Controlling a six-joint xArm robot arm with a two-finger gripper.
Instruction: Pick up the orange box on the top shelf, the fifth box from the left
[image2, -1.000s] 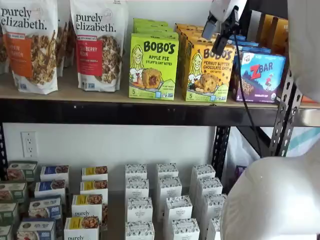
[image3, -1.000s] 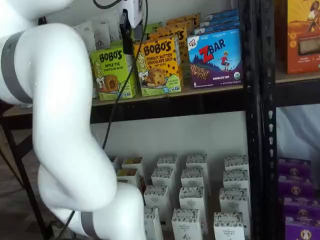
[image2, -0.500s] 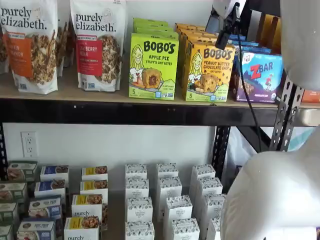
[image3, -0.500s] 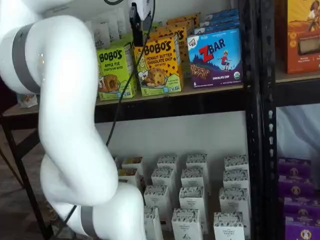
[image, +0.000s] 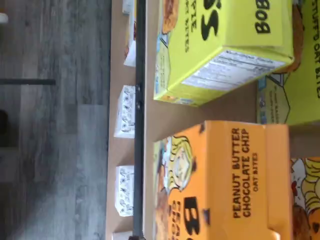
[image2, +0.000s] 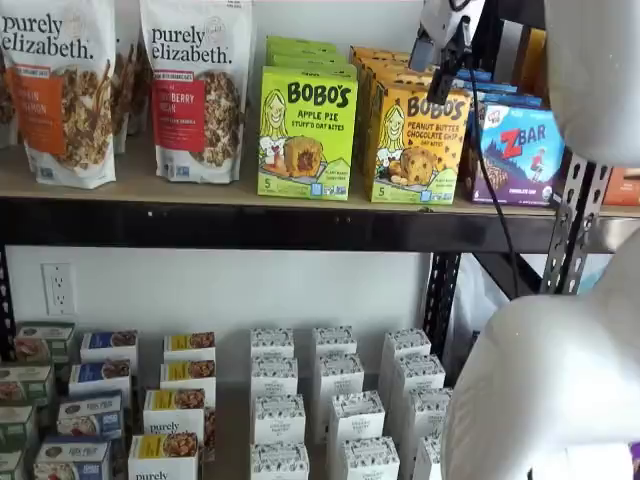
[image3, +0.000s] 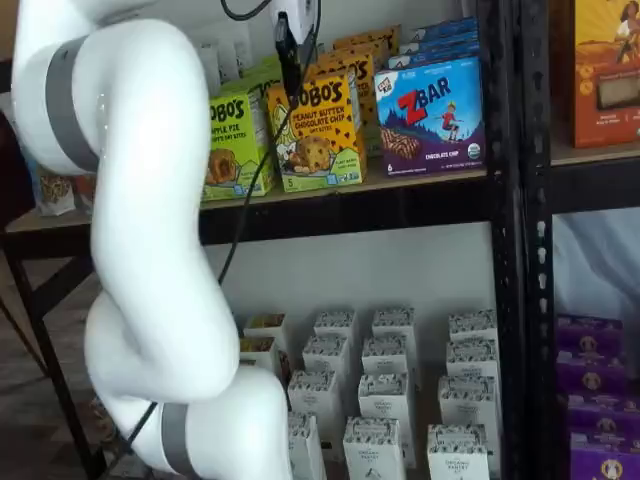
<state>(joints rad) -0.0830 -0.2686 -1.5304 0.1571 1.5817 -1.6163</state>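
The orange box (image2: 418, 145), a yellow-orange Bobo's Peanut Butter Chocolate Chip carton, stands at the front of the top shelf (image2: 200, 190), between a lime-green Bobo's Apple Pie box (image2: 307, 135) and a blue-purple ZBar box (image2: 520, 150). It also shows in a shelf view (image3: 320, 130). My gripper (image2: 440, 68) hangs from above, just in front of the orange box's upper edge, and shows too in a shelf view (image3: 291, 80). Only dark fingers with no plain gap show. The wrist view looks down on the orange box's top (image: 225, 180) and the lime-green box (image: 225, 45).
More orange cartons stand in a row behind the front one. Two purely elizabeth bags (image2: 195, 90) stand further left on the shelf. Several small white boxes (image2: 335, 400) fill the lower level. A black upright (image3: 505, 200) stands right of the ZBar box (image3: 432, 115). My white arm fills the foreground (image3: 140, 250).
My gripper has moved sideways from in front of the lime-green box's side to in front of the orange box's upper edge. The arm swung with it. No box has moved.
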